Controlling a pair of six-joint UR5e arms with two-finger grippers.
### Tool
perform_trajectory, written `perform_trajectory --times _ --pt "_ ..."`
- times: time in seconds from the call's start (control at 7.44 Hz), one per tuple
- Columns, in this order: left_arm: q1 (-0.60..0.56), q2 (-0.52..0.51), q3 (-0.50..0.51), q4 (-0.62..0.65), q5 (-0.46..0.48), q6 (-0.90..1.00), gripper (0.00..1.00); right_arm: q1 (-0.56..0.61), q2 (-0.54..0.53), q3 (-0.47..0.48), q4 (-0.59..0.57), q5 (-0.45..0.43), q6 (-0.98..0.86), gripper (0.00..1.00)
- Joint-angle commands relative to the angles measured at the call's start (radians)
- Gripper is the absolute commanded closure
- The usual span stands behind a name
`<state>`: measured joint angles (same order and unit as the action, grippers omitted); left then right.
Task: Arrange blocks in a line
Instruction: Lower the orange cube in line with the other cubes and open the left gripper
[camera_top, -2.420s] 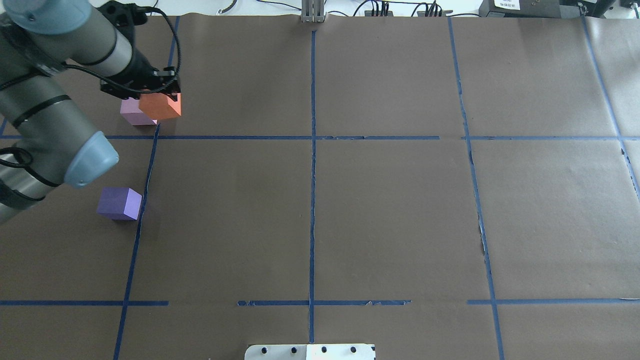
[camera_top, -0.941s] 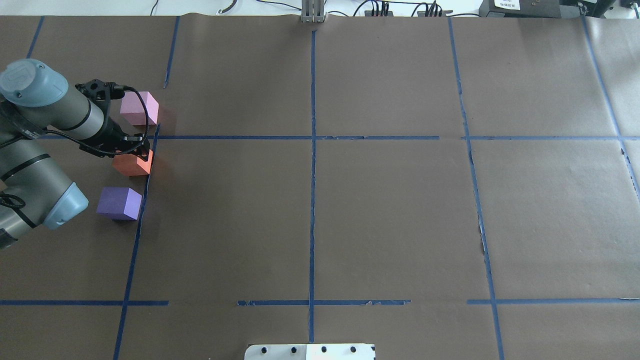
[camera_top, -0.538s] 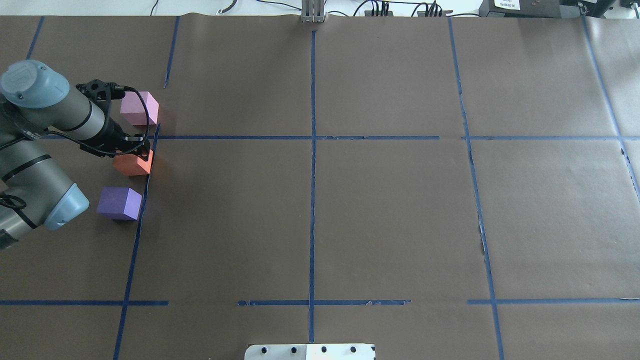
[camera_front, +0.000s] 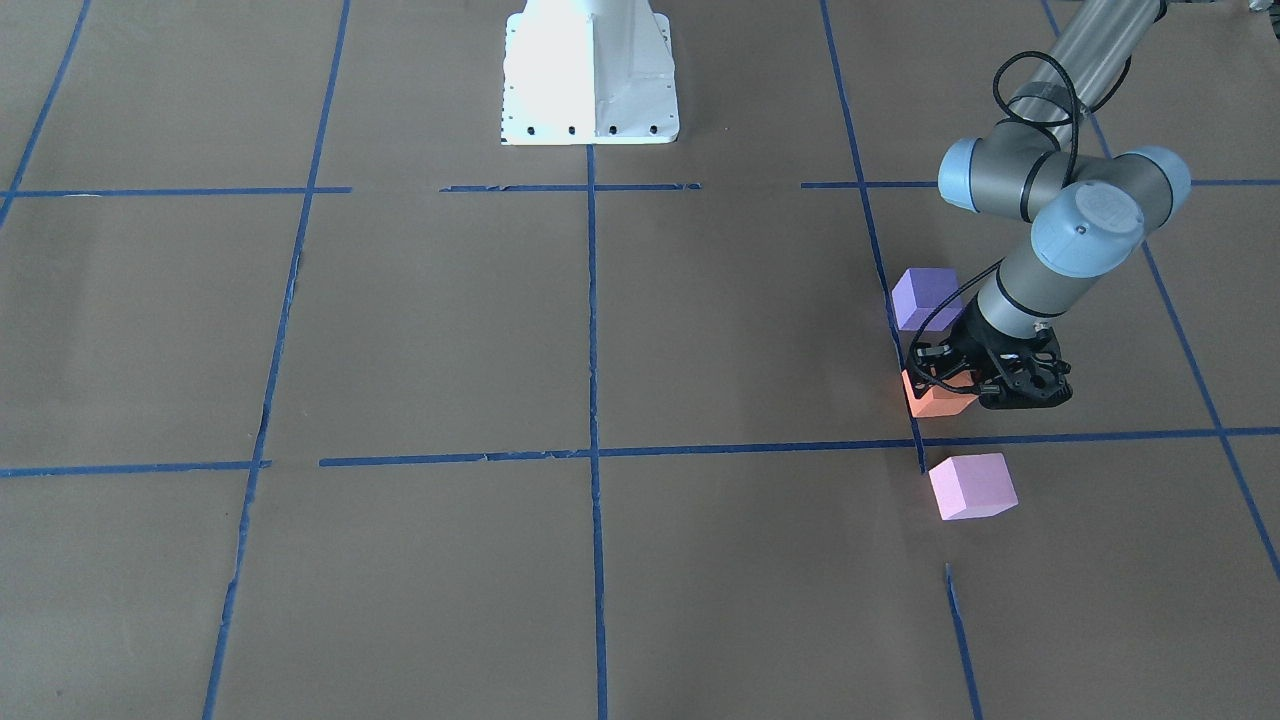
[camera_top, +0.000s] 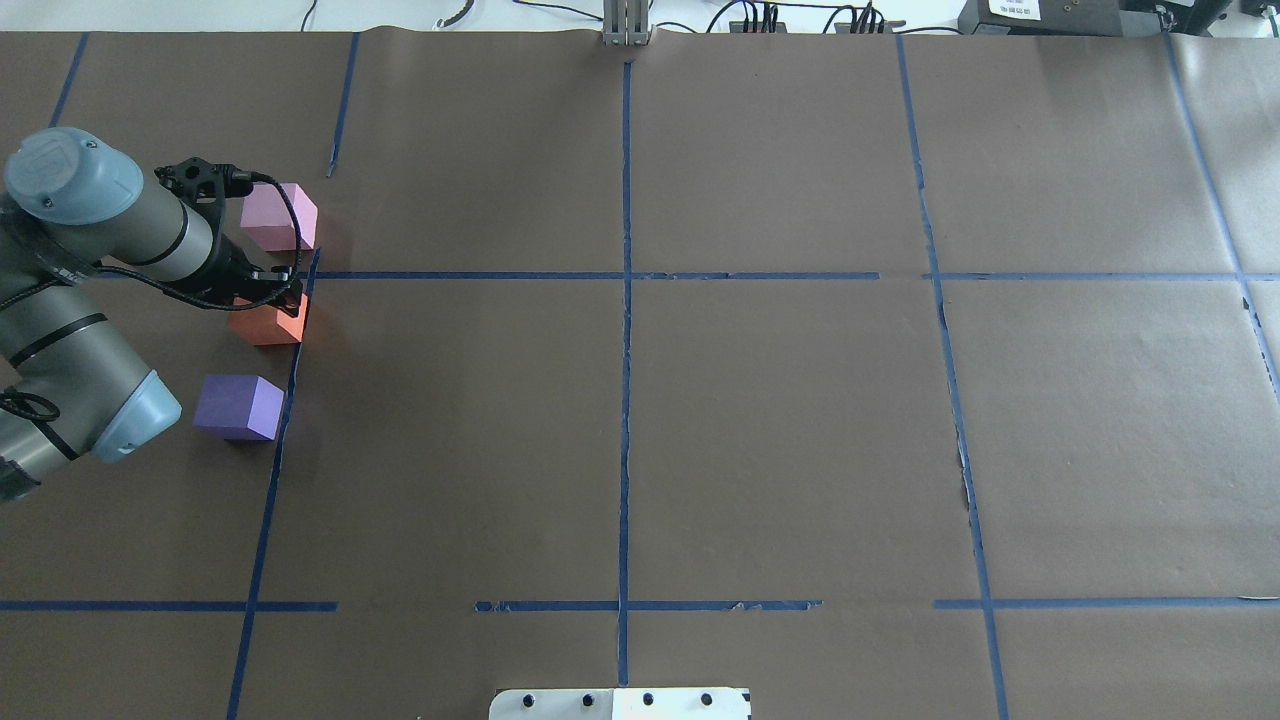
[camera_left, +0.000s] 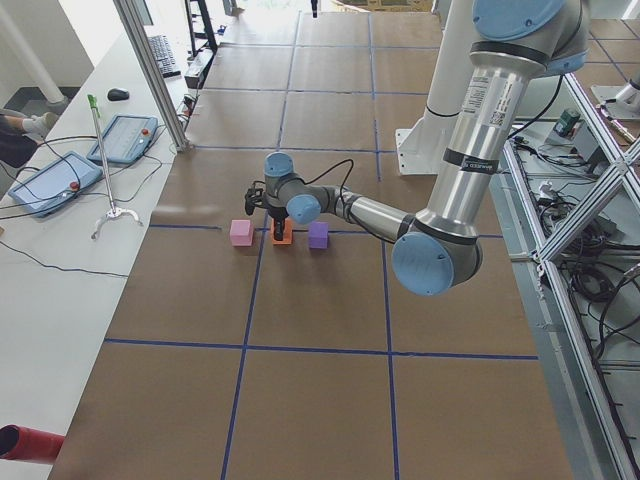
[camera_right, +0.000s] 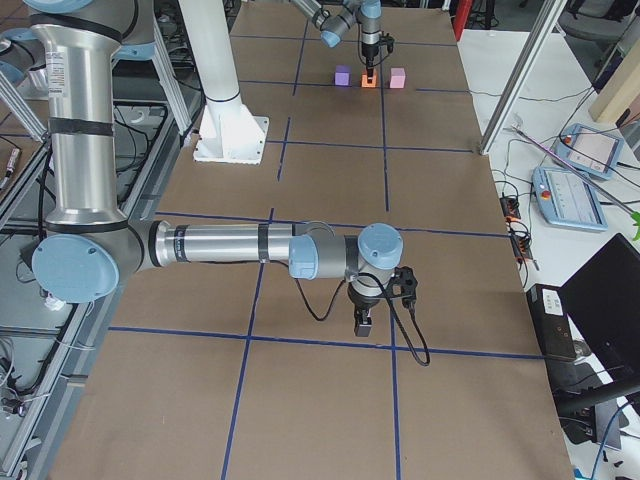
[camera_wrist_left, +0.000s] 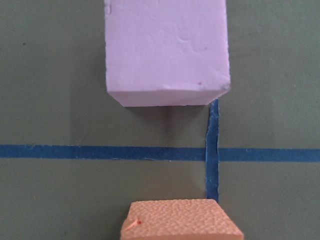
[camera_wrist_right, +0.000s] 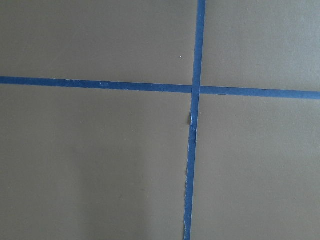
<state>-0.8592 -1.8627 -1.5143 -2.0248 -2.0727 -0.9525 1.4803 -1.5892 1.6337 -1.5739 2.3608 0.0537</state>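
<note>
Orange block (camera_top: 268, 328) moved between pink block (camera_top: 278, 215), purple block (camera_top: 238, 405); fingers (camera_top: 290, 298) straddle it (grip unclear).

Table (camera_top: 780, 430) covered in brown paper (camera_top: 1100, 420), gridded with blue tape (camera_top: 625, 400). White side bench (camera_left: 60, 300) beside it holds a tablet (camera_left: 125, 138), a mouse (camera_left: 118, 94).

Your left arm (camera_top: 150, 225) is low, with the left gripper (camera_front: 942, 380) pointing straight down; can't tell its jaw state. Right arm (camera_right: 220, 243) is stretched out, with the right gripper (camera_right: 363, 325) pointing down too, state unclear.
</note>
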Motion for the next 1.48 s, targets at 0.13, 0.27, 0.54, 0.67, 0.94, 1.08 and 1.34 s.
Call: perform_trajectory --times 0.13,0.27,0.54,0.67,0.94,1.08,1.34 --pt "0.000 0.007 0.003 -0.003 0.000 0.003 0.90 0.000 0.000 0.000 -0.001 0.000 0.000 0.00" --pt "0.000 0.007 0.002 -0.005 -0.001 0.003 0.90 0.000 0.000 0.000 0.000 0.000 0.000 0.00" --pt "0.000 0.007 0.003 -0.008 0.000 0.003 0.89 0.000 0.000 0.000 -0.001 0.000 0.000 0.00" --pt "0.000 0.005 0.003 -0.008 0.000 0.003 0.75 0.000 0.000 0.000 0.000 0.000 0.000 0.00" --pt "0.000 0.005 0.002 -0.008 0.000 0.003 0.25 0.000 0.000 0.000 0.000 0.000 0.000 0.00" --pt "0.000 0.005 0.002 -0.006 0.002 0.001 0.01 0.000 0.000 0.000 0.000 0.000 0.000 0.00" --pt "0.000 0.008 0.002 -0.006 0.002 0.001 0.01 0.000 0.000 0.000 0.000 0.000 0.000 0.00"
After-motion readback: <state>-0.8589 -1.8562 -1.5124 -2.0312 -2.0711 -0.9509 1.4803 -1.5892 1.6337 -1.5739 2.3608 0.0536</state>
